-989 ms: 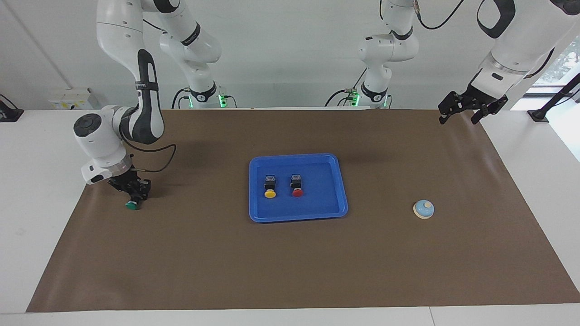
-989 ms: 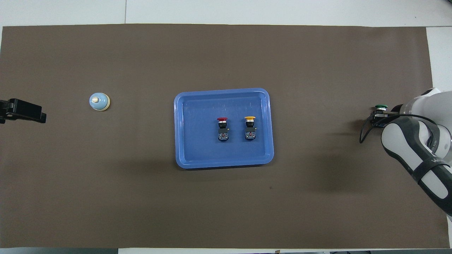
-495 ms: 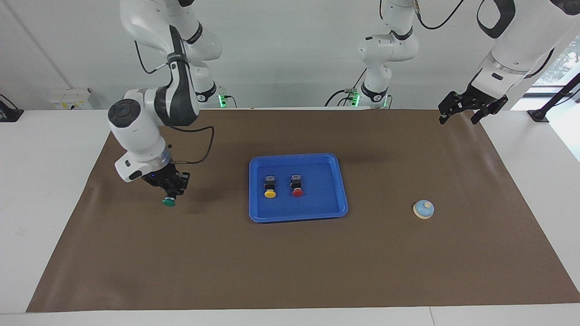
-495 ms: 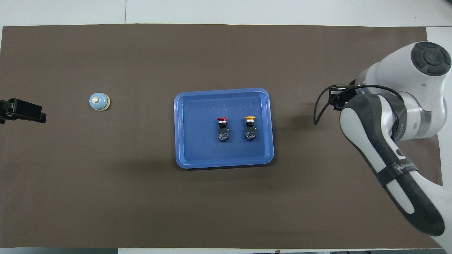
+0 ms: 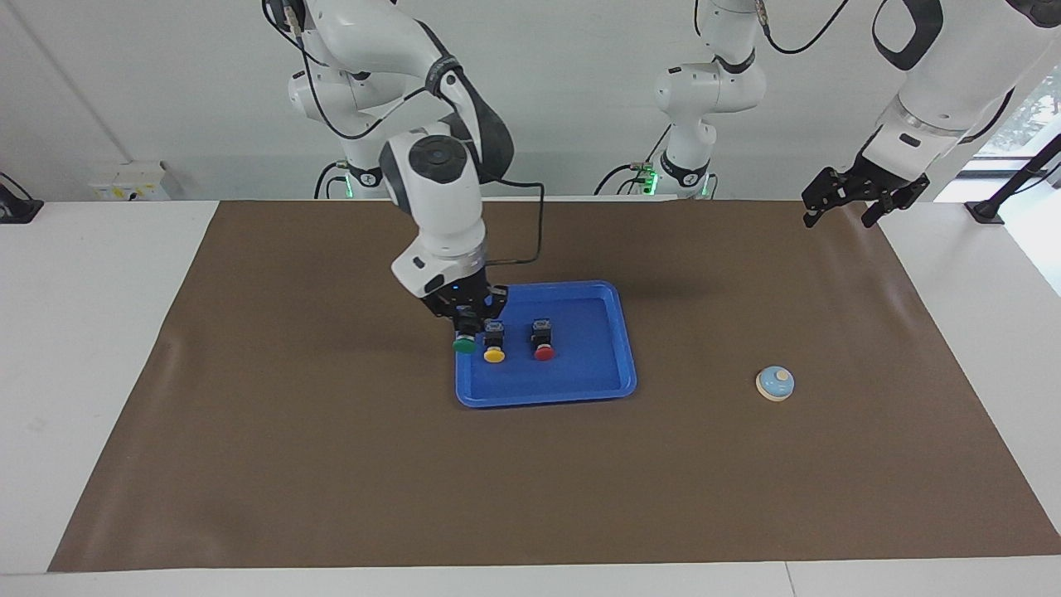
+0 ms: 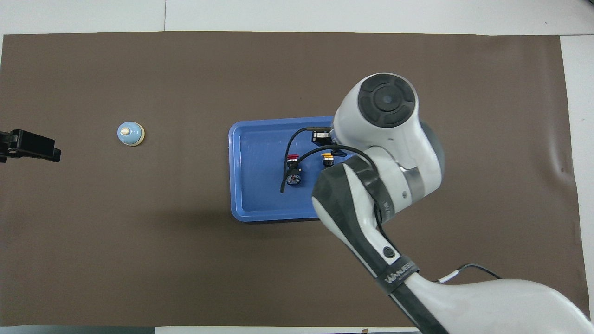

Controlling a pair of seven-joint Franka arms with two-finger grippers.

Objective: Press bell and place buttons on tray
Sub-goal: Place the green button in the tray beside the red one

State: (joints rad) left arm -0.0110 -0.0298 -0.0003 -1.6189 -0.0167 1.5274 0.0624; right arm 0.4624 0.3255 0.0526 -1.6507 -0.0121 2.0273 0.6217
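Green button [image 5: 465, 346] in right pincer [image 5: 467, 325], over blue tray [image 5: 597, 390]

A large brown paper-like mat [image 5: 331, 464] covers most of the white worktop [image 5: 91, 332]; a pale boxy wall fitting [image 5: 133, 181] sits at the worktop's edge toward the right arm's end; a black stand foot [image 5: 986, 211] rests toward the left arm's end.

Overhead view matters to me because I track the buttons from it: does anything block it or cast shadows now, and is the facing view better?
Overhead view: the right arm's white housing covers one end of the shallow bright-blue plastic tray and hides the right gripper; a soft shadow darkens the brown mat beside the tray. Facing view: the right gripper and green-capped push-button show clearly, with soft arm shadows on the mat.
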